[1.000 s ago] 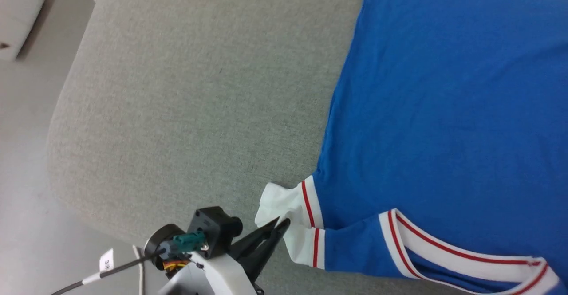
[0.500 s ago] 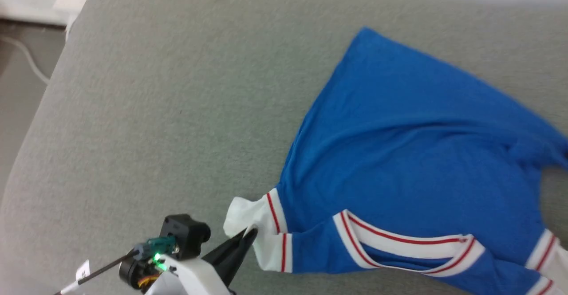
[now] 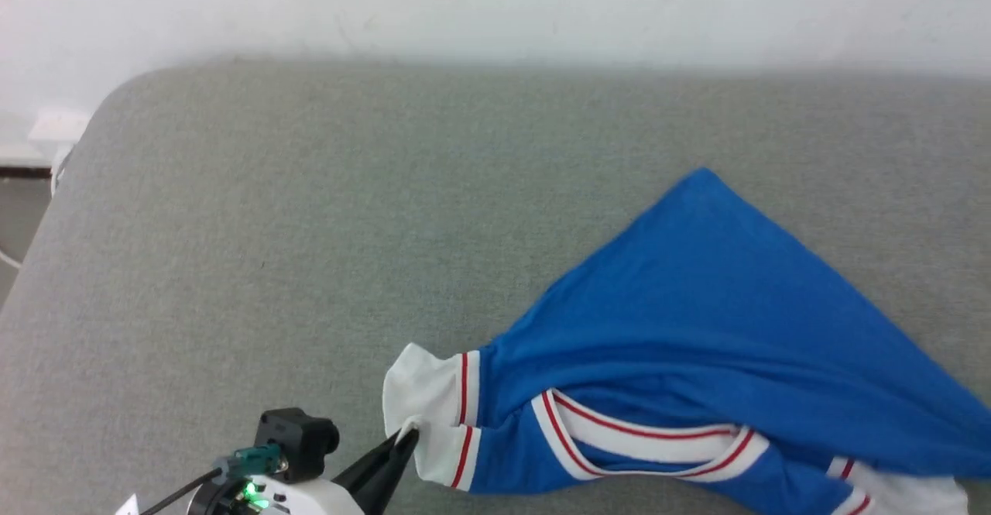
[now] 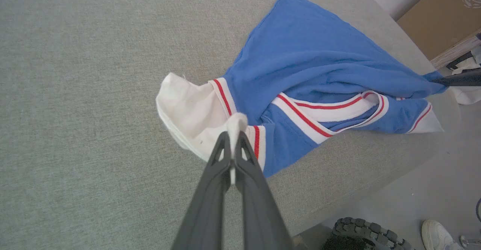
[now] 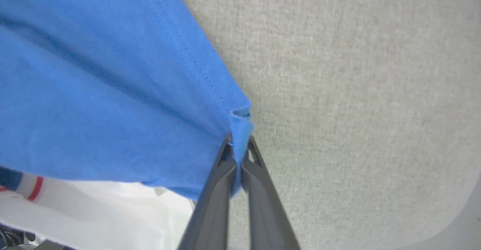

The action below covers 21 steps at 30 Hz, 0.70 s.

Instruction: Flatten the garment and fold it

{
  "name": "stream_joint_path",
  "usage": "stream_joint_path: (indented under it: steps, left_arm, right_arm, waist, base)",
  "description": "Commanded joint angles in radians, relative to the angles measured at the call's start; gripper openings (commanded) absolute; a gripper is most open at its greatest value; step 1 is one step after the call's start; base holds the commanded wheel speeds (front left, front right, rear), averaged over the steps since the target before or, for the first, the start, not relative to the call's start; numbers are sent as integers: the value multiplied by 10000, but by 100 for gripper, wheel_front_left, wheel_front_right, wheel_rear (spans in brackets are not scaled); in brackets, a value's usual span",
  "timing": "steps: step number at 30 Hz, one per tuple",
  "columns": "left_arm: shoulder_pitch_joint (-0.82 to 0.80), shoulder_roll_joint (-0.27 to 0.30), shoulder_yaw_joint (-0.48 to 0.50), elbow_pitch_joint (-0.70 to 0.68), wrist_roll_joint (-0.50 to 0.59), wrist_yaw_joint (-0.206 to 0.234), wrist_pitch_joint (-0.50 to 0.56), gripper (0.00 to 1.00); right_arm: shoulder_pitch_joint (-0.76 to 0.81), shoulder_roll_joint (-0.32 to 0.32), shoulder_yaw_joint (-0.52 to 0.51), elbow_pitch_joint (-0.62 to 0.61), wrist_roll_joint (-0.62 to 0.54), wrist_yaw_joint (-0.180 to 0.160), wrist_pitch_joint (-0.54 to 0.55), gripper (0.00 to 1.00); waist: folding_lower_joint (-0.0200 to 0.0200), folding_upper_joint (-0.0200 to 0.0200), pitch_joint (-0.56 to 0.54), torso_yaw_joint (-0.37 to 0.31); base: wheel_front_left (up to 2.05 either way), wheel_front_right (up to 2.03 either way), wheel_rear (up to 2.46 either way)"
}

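Right now the left gripper (image 4: 233,137) is pinching the white sleeve (image 3: 422,379) of the garment (image 3: 697,306). Its fingers are pressing tight together, with a little bit of white cloth sticking out between them. The right gripper (image 5: 237,144) is doing the same thing to a blue hem corner (image 5: 240,118), and its fingers are squeezing shut on a small fold of cloth. I think the two are holding far-apart ends so that they can be pulling the shirt wide and making it lie flat before any folding.

The garment is lying on the grey surface (image 3: 310,228). The striped collar (image 3: 642,441) is a good spot to be looking from. The white sleeve is sitting near the collar, on the robot's left of it. The blue hem corner is sitting well apart from the collar, on the other side. Another blue corner is pointing away from the collar, toward the far side of the surface, like the top of a tent.

The shirt is looking bright blue, with red and white stripes running round the collar and the sleeve ends. It is not lying flat yet. Blue cloth is flopping over part of the collar, long folds are running across the body, and the white sleeve is bunching up. The other sleeve (image 3: 890,492) is peeking out past the collar. So the flattening is looking only partly done.
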Motion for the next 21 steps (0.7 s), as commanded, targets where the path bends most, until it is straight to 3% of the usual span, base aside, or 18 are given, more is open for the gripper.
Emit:
stream_joint_path:
  steps: [1,6,13,14,15,21]
  left_arm:
    - [71,-26,58,43,-7,82,-101,0]
    - [87,-17,26,140,34,91,-147,0]
    - [-11,-44,-71,65,86,73,-99,0]
    - [-28,-48,-90,45,99,70,-88,0]
    - [-46,-49,-105,19,114,70,-79,0]
    - [-227,-44,-166,-132,208,37,-26,0]
  right_arm:
    - [294,161,-268,-93,-79,-9,78,0]
    - [1729,753,-1698,-743,-787,-9,722,0]
    - [2692,1743,-2919,-1875,-1662,-9,1737,0]
    - [2711,1813,-3036,-2080,-1806,-9,1791,5]
    - [2707,1868,-3137,-2301,-1921,-9,1833,100]
    - [2055,1939,-3631,-3669,-2130,-9,2374,100]
  waist:
    - [2,0,-228,-236]
    - [2,0,-333,-249]
    - [2,0,-277,-122]
    - [2,0,-251,-84]
    - [2,0,-201,-41]
    - [2,0,184,345]
  base:
    - [0,0,0]
    - [0,0,0]
    - [0,0,0]
    - [0,0,0]
    - [0,0,0]
    - [0,0,0]
